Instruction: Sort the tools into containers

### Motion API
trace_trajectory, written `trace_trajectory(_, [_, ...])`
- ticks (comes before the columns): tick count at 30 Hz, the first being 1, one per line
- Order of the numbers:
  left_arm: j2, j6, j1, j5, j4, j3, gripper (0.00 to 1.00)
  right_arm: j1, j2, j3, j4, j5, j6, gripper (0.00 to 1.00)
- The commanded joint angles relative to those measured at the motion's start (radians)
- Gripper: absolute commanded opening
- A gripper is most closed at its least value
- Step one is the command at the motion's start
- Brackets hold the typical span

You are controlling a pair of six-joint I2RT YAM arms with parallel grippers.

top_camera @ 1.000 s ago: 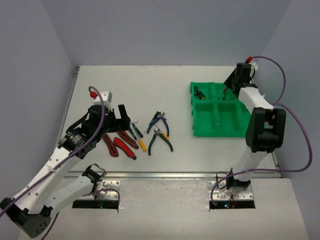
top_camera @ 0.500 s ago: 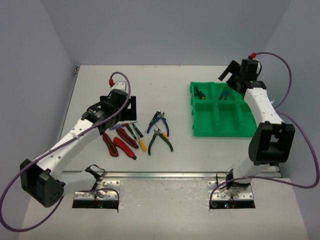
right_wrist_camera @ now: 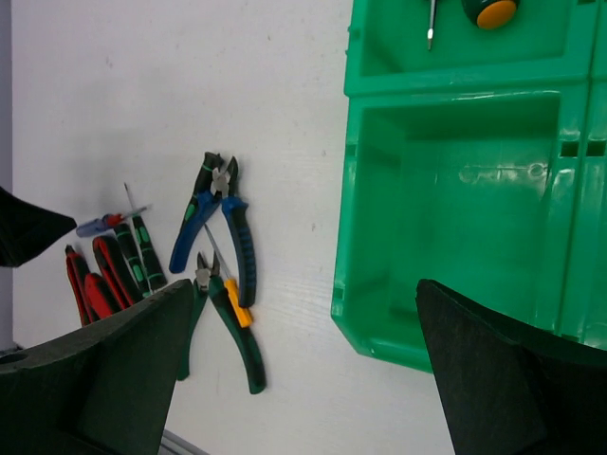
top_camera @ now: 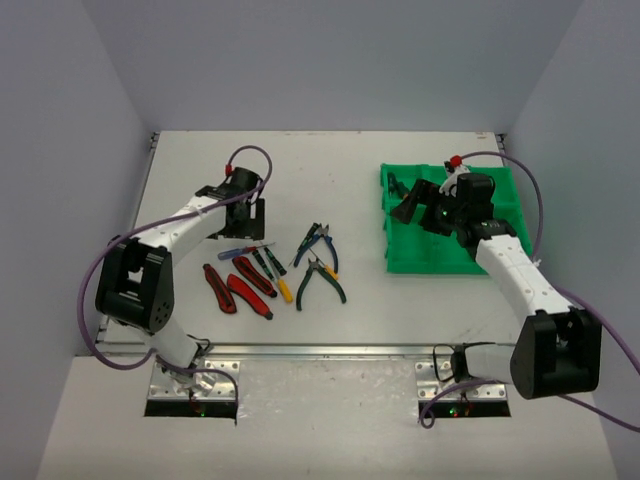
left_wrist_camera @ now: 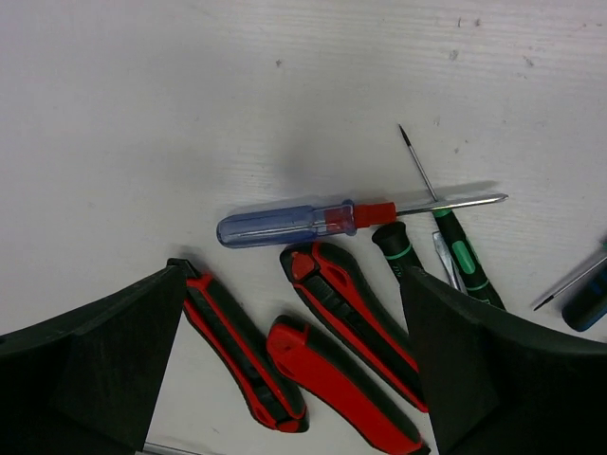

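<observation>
Tools (top_camera: pixel 262 272) on the table (top_camera: pixel 400 300), green tray (top_camera: pixel 420 255) to the right
Left gripper (left_wrist_camera: pixel 293 273), spread and empty, hangs over red cutters (left_wrist_camera: pixel 327 379) and a blue screwdriver (left_wrist_camera: pixel 285 225); right gripper (right_wrist_camera: pixel 305 284), also spread wide, has the tray's edge beneath it

Bright even light, soft shadows, sharp focus

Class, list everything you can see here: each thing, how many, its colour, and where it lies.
Table: one, white.
Tray: one, bright green, right side.
Yellow-capped screwdriver: one, in a tray compartment.
Cutters: three, red-and-black, centre-left.
Blue-handled screwdriver: one, beside cutters.
Green-black screwdrivers: three, two beside cutters and one by blue pliers.
Yellow screwdrivers: two, one against green pliers and one beside cutters.
Blue pliers: one, centre.
Green pliers: one, centre.
Left gripper: black, open, above cutters.
Right gripper: black, open, above tray.
</observation>
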Motion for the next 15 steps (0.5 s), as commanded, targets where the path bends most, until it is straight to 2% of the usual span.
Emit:
trace_trajectory(1, [-0.033,-0.285,-0.004,-0.103,0.025,0.003,0.93,-0.003,0.021,-0.002,0.071,-0.087,-0.04,0.99])
trace_trajectory(2, [-0.045,-0.392,-0.004,-0.136,0.016,-0.005,0.91,-0.003,0.029,-0.006,0.079,-0.098,-0.035,0.99])
trace_trajectory(4, [-0.064,-0.515,-0.004,-0.152,-0.011,-0.017,0.89,-0.003,0.032,-0.018,0.104,-0.122,-0.025,0.99])
trace_trajectory(6, [-0.071,-0.764,-0.003,-0.191,-0.084,-0.032,0.87,-0.004,0.029,-0.031,0.12,-0.139,-0.009,0.99])
trace_trajectory(9, [-0.036,-1.041,0.001,-0.245,-0.173,-0.01,0.86,-0.002,0.015,-0.041,0.126,-0.147,-0.005,0.99])
trace_trajectory(13, [0.062,-1.213,0.025,-0.2,-0.273,0.047,0.85,-0.004,-0.021,-0.064,0.139,-0.141,0.002,0.99])
trace_trajectory(15, [0.105,-1.245,0.036,-0.163,-0.271,0.069,0.85,-0.002,-0.035,-0.072,0.143,-0.144,0.005,0.99])
